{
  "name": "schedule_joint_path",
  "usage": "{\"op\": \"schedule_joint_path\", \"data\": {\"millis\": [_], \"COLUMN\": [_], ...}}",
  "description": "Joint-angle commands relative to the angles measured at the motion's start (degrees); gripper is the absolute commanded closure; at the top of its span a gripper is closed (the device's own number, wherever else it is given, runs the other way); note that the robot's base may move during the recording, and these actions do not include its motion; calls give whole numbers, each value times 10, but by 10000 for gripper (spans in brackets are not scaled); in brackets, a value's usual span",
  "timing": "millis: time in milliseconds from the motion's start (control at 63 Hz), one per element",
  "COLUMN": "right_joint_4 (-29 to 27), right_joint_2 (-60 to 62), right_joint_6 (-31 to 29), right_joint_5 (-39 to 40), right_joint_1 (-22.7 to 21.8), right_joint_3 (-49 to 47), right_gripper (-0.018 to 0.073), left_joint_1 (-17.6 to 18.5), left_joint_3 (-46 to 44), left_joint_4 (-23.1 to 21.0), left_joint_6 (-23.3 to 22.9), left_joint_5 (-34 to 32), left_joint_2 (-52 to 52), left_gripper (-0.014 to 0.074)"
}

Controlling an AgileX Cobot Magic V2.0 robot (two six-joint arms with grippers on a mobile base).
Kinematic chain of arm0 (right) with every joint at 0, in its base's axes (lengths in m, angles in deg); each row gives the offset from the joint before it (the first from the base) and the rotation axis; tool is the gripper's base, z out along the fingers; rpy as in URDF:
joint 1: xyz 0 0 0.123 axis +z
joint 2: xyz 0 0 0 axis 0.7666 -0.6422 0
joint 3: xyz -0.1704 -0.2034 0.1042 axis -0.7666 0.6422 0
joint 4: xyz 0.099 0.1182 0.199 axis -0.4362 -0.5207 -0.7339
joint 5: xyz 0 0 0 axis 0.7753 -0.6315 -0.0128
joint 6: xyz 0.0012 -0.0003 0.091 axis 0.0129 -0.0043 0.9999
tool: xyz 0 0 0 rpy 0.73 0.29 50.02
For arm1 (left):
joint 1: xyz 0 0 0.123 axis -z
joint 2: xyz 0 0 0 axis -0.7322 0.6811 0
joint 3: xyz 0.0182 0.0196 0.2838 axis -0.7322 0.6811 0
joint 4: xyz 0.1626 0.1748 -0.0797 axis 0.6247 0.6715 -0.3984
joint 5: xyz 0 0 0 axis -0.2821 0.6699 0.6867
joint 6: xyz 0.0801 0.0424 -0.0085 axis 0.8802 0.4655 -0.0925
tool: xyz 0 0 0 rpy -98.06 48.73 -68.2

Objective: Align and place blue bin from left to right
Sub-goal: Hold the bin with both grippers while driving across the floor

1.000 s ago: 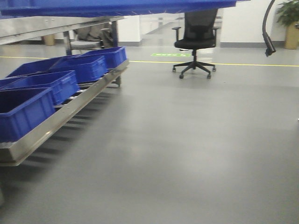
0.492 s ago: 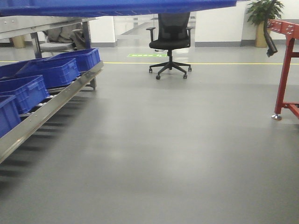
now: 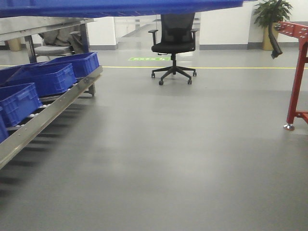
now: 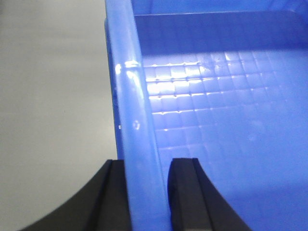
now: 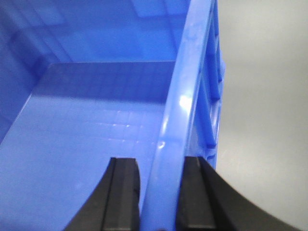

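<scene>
The blue bin (image 3: 120, 6) is held up off the floor, and its edge spans the top of the front view. In the left wrist view my left gripper (image 4: 147, 166) is shut on the bin's left rim (image 4: 134, 110), one black finger outside the wall and one inside. In the right wrist view my right gripper (image 5: 161, 163) is shut on the opposite rim (image 5: 185, 96) in the same way. The bin's gridded floor (image 4: 231, 120) looks empty.
A metal roller conveyor (image 3: 48, 118) runs along the left and carries several darker blue crates (image 3: 53, 77). A black office chair (image 3: 173, 41) stands ahead just before a yellow floor line. A red frame (image 3: 298, 72) is at the right edge, with a hanging black cable (image 3: 275, 45) and a potted plant (image 3: 272, 14) near it.
The front view has swung right: the conveyor and crates slid left, the chair shifted left, and the red frame came into view. Both grippers still hold the bin.
</scene>
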Motion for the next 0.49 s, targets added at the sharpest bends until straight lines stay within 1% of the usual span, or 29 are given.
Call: {"op": "schedule_joint_path", "data": {"millis": [0, 476], "right_joint_4": [-68, -68], "right_joint_2": [13, 13], "right_joint_6": [-20, -20], "right_joint_5": [60, 60], "right_joint_1": [18, 18], "right_joint_3": [-11, -11], "right_gripper": [713, 713], "left_joint_1": [17, 17], "left_joint_3": [-13, -13], "left_joint_4": [-127, -127], "left_joint_6": [1, 1], "left_joint_5": [-69, -69], "left_joint_2": [-18, -18], "left_gripper": [707, 707]}}
